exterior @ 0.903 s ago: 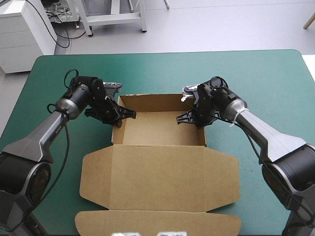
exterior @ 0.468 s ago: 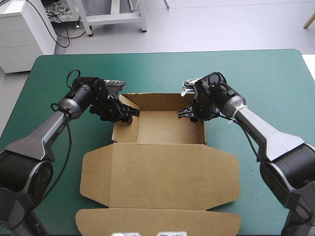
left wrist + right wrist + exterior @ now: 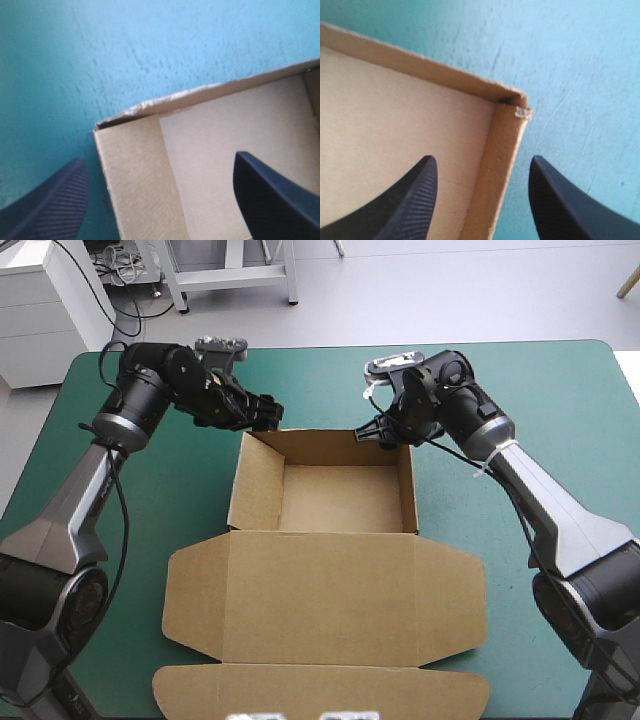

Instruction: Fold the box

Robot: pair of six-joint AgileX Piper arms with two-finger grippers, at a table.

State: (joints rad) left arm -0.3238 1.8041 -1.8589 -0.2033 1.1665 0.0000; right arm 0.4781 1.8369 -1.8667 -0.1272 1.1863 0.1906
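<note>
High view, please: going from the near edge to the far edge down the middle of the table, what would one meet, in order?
The box's outer flap → lid panel → tray floor → far wall → teal-green cover.

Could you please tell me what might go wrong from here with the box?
1. The left gripper and right gripper are both open, each raised above a far corner of the box. Nothing holds the walls, so they may spring outward.
2. A wall stands below each pair of fingers. Lowering off-centre could bend or crush it.
</note>
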